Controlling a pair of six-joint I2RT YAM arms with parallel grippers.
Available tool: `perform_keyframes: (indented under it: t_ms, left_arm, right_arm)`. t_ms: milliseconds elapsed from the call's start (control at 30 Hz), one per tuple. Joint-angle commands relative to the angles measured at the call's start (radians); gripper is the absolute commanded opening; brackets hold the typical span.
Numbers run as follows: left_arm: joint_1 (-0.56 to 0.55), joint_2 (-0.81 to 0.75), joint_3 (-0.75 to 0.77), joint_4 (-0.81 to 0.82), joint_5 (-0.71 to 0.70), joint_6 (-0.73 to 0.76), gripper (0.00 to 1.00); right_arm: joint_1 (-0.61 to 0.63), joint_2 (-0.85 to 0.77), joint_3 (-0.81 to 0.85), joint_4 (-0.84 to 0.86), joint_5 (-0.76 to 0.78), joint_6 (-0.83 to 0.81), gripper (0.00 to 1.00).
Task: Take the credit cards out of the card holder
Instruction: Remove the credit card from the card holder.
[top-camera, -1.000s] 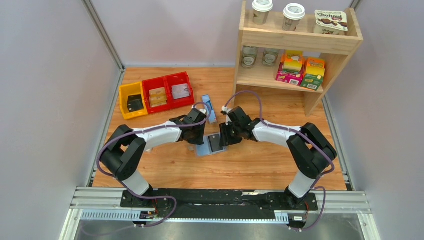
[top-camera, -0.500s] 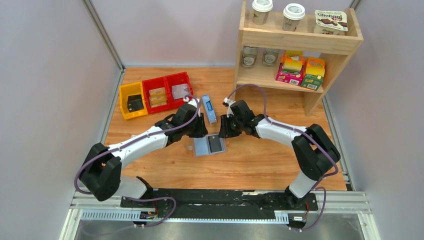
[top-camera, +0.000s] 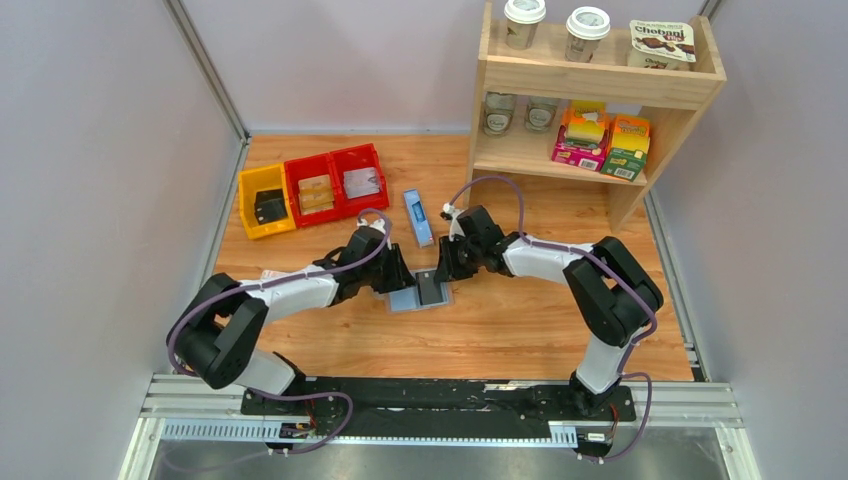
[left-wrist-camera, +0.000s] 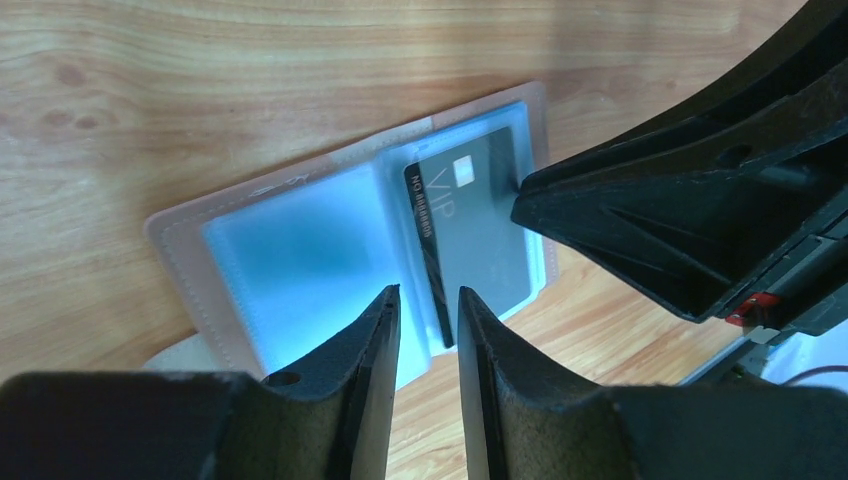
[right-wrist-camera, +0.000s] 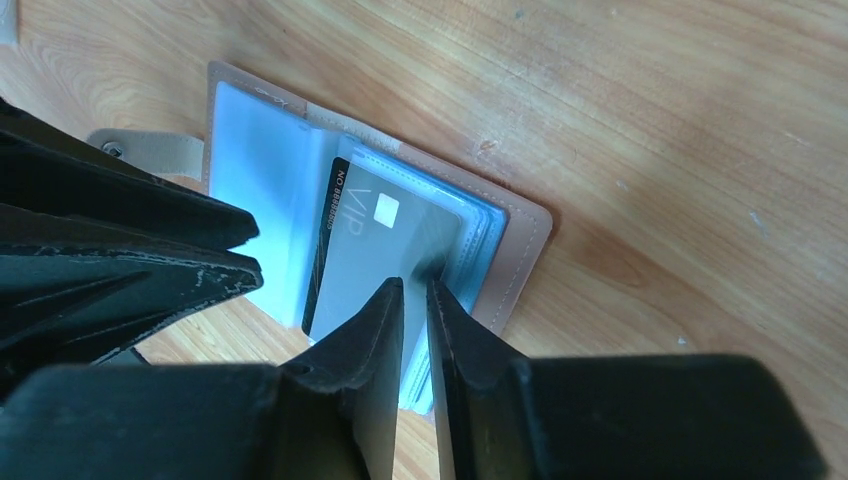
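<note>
The card holder (top-camera: 403, 300) lies open on the table, tan outside with a pale blue lining (left-wrist-camera: 280, 250). A dark credit card (left-wrist-camera: 480, 220) marked VIP lies on its right half, and it also shows in the right wrist view (right-wrist-camera: 365, 250). My left gripper (left-wrist-camera: 427, 293) sits low at the holder's near left with its jaws a narrow gap apart and empty. The card's corner shows beyond its tips. My right gripper (right-wrist-camera: 413, 284) is almost closed, holds nothing, and its tips rest on the card's far edge. In the top view the left gripper (top-camera: 397, 280) and the right gripper (top-camera: 446, 268) flank the holder.
A long narrow blue box (top-camera: 417, 216) lies just behind the holder. A yellow bin (top-camera: 265, 200) and two red bins (top-camera: 335, 183) stand at the back left. A wooden shelf (top-camera: 600, 75) with cups and boxes stands at the back right. The holder's snap tab (right-wrist-camera: 140, 148) sticks out on its left.
My left gripper rose a little and shifted slightly to the side. My right gripper stayed at the holder's right edge.
</note>
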Motion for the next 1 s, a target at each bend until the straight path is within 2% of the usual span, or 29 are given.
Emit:
perform_keyframes:
  t_ms: [0,433,700,967]
  left_arm:
    - [0.021,0.023,-0.037,0.166,0.066,-0.072,0.36]
    - [0.047,0.135,-0.103,0.325,0.153,-0.160,0.36]
    - [0.050,0.157,-0.118,0.390,0.161,-0.197,0.35]
    - [0.061,0.146,-0.195,0.588,0.153,-0.290,0.21]
  right_arm:
    - [-0.007,0.021,-0.031,0.062,-0.027,-0.007,0.21]
    - [-0.011,0.027,-0.083,0.096,-0.033,-0.004,0.21]
    - [-0.011,0.027,-0.104,0.117,-0.045,0.014,0.21]
    - [-0.011,0.029,-0.121,0.157,-0.055,0.029,0.21]
